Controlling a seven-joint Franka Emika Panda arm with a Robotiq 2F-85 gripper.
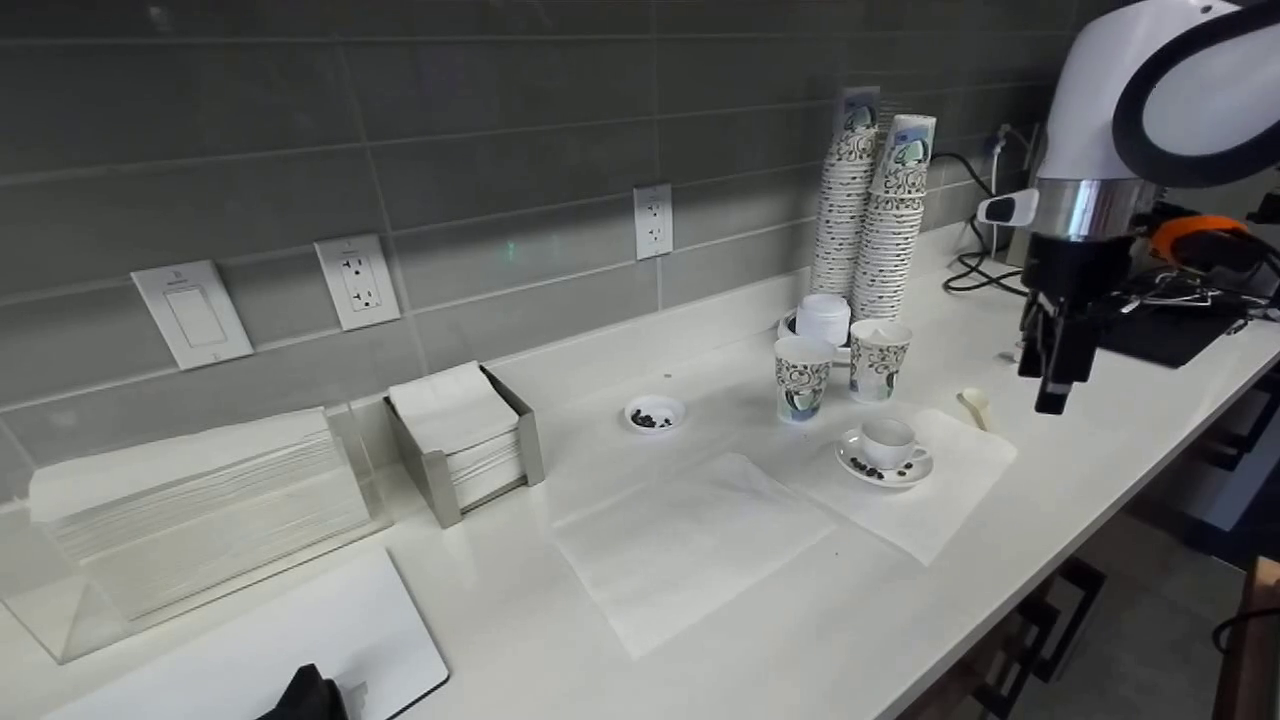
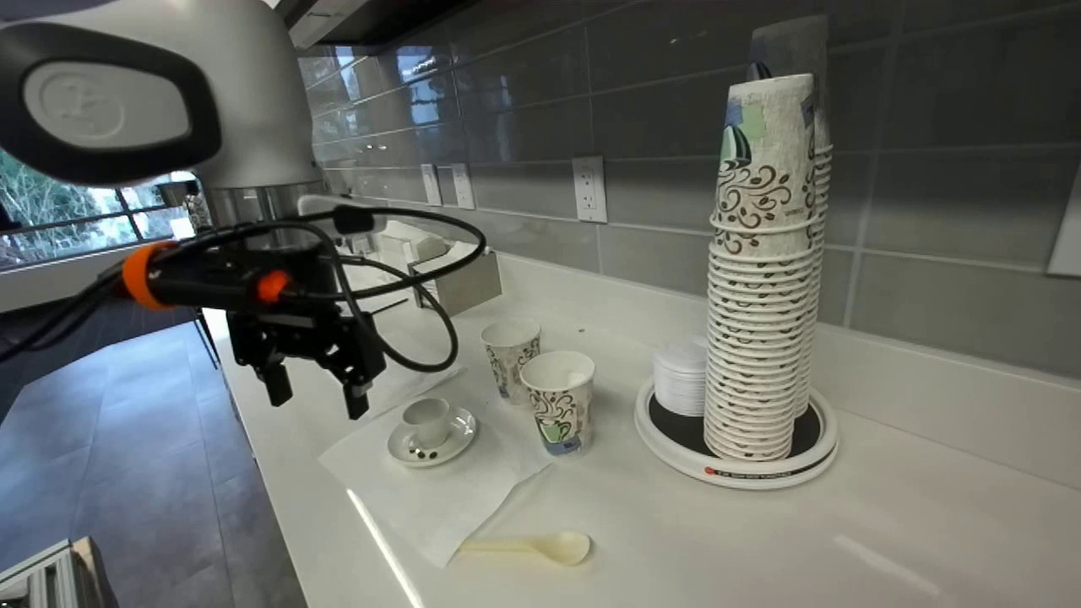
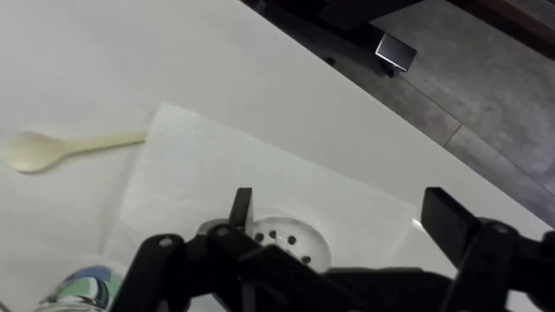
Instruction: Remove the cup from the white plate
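The small white cup (image 1: 887,443) stands upright on the round white plate (image 1: 893,484), with several dark beans around it. Both also show in an exterior view, the cup (image 2: 428,421) and the plate (image 2: 462,433). The plate lies on a white paper sheet. My gripper (image 2: 317,402) is open and empty, above the counter and apart from the cup, towards the counter's front edge. It also shows in an exterior view (image 1: 1042,385). In the wrist view my gripper's fingers (image 3: 338,193) are wide apart; part of the plate (image 3: 318,242) shows between them, and the cup is mostly hidden behind the finger.
Two patterned paper cups (image 2: 511,359) (image 2: 559,401) stand close behind the plate. Tall cup stacks (image 2: 756,338) stand on a round turntable (image 2: 760,481). A pale spoon (image 2: 540,549) lies by the sheet. A small dish of beans (image 1: 654,412) and a napkin holder (image 1: 532,440) stand near the wall.
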